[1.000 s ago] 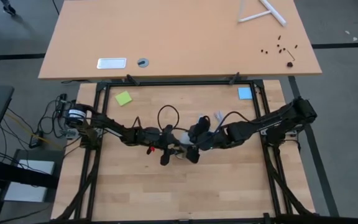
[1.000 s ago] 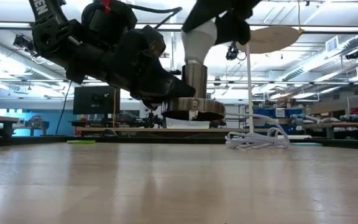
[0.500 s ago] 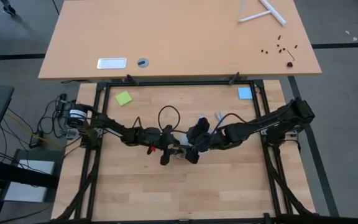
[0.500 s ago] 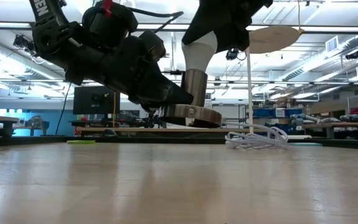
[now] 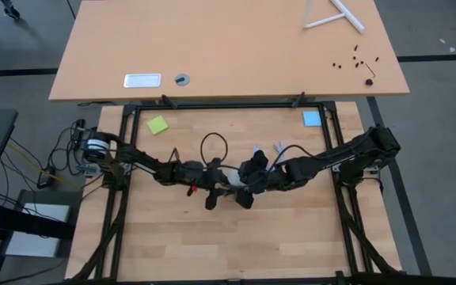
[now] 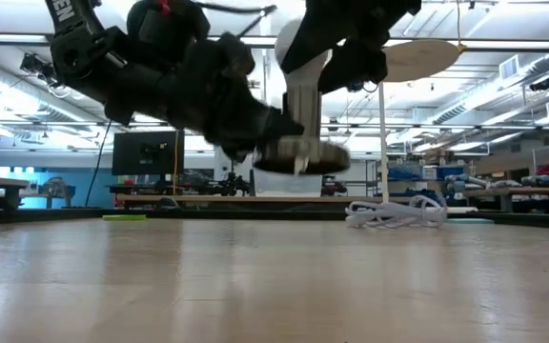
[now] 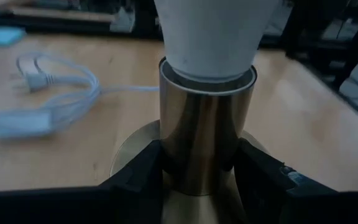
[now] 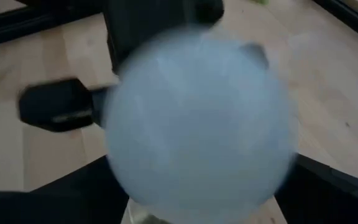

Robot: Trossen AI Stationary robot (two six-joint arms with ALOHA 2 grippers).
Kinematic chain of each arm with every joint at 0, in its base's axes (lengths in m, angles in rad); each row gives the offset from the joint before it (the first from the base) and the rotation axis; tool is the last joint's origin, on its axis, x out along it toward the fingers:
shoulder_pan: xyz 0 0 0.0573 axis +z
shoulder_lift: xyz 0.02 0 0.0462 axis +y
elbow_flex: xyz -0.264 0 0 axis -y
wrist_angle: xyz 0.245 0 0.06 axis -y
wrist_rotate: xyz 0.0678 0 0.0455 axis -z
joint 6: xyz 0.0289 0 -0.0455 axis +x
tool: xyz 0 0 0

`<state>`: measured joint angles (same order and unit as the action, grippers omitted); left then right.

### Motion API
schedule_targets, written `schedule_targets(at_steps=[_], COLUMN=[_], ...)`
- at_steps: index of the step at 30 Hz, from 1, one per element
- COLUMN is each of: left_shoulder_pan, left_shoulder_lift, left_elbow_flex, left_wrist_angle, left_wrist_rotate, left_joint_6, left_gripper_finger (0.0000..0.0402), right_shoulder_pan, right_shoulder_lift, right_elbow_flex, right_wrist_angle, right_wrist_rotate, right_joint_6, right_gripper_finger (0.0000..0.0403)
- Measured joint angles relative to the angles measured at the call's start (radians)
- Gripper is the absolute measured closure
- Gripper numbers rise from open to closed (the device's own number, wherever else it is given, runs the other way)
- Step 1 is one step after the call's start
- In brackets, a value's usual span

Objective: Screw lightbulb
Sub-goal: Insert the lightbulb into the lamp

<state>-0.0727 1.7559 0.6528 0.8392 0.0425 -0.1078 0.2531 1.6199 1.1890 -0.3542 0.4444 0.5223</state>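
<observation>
Above the wooden table, near its middle and lifted clear of the surface: one lamp socket assembly with bulb, both arms attending.

Item, socket: brass-coloured cylinder on a round base, held off the table. The left gripper is pinching the cylinder, one dark finger on each side of it.

Item, lightbulb: white, frosted; its neck sits down inside the socket's mouth, its screw end hidden within. It stands upright on the socket in the low view.

Item, right gripper: over the bulb's dome from above. In its wrist view the dome fills the space between its fingers, which show at the sides. Whether the pads are pressing the glass or spread just clear of it cannot be told.

Item, white cord: loose coil on the table, well apart from the work.

Status, by judgement: bulb is seated and threading is under way or nearly finished; how deep it is turned cannot be seen. Remaining: any last turns, release of the bulb, setting the socket down.
</observation>
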Motion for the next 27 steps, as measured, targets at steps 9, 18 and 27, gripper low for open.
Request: schedule_targets(at_steps=[9, 18, 27], left_shoulder_pan=[0.0, 0.0, 0.0], left_shoulder_lift=[0.001, 0.002, 0.003], left_elbow_flex=[-0.003, -0.003, -0.003], left_wrist_angle=[-0.011, -0.013, -0.013], left_wrist_rotate=[0.0, 0.0, 0.0], left_joint_6=[0.002, 0.002, 0.002], left_gripper_finger=[0.0243, 0.0243, 0.0243], right_shoulder_pan=[0.0, 0.005, 0.011], right_shoulder_lift=[-0.011, -0.07, -0.089], right_elbow_flex=[0.0, 0.002, 0.103], right_wrist_angle=[0.006, 0.0, -0.151], right_wrist_rotate=[0.004, -0.001, -0.035], right_joint_6=[-0.018, -0.063, -0.135], right_gripper_finger=[0.0049, 0.0049, 0.0056])
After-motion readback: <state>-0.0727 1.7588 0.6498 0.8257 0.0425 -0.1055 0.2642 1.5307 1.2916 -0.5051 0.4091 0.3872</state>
